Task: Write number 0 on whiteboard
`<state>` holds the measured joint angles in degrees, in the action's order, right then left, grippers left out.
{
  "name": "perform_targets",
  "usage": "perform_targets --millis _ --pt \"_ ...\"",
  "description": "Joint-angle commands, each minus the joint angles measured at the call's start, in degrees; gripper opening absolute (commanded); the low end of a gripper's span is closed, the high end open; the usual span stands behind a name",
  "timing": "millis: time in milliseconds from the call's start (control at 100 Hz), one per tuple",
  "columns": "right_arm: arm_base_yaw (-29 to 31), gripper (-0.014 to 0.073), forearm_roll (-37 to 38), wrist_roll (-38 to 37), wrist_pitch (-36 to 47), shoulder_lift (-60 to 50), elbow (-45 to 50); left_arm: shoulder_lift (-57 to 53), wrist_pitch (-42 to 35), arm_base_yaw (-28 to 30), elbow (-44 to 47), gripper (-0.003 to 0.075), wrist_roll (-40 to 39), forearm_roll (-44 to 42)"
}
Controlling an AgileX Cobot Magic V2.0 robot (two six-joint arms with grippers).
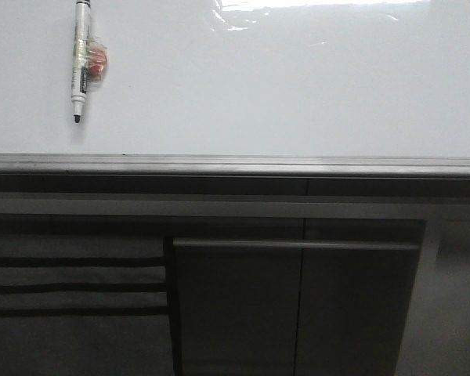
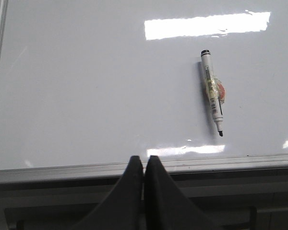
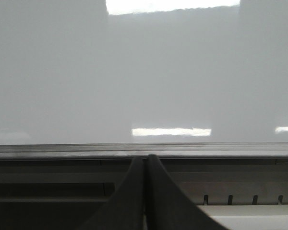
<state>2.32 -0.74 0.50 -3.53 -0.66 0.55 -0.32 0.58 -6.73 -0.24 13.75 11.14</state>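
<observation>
Whiteboard (image 1: pixel 282 86) unmarked — marker (image 1: pixel 81 59) label unreadable.

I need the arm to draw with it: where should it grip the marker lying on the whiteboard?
Grip the marker across its barrel, probably between the taped orange lump and the bare tip, coming straight down onto the whiteboard. It lies flat, so only its long sides are free. The left gripper looks nearer.

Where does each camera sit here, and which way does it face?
Front: looks forward over the glossy white whiteboard with its black-tipped white marker; no arm shows.
Left wrist: behind the shut left gripper, facing board and marker.
Right wrist: behind the shut right gripper, facing bare board.
Front and left wrist share the marker.
</observation>
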Motion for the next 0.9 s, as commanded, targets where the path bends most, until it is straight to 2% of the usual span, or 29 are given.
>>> perform_targets --millis 0,610,890 --pt "0.33 -0.0073 0.74 0.24 4.30 -0.99 0.76 -1.46 -4.29 -0.29 1.46 -0.0020 -0.47 -0.01" --pt "0.33 -0.0073 0.74 0.24 4.30 -0.99 0.76 -1.46 -4.29 -0.29 1.46 -0.0020 -0.47 -0.01" --pt "0.33 -0.0073 0.74 0.24 8.93 -0.99 0.76 -1.46 -4.62 -0.29 1.36 -0.0020 -0.47 -0.01"
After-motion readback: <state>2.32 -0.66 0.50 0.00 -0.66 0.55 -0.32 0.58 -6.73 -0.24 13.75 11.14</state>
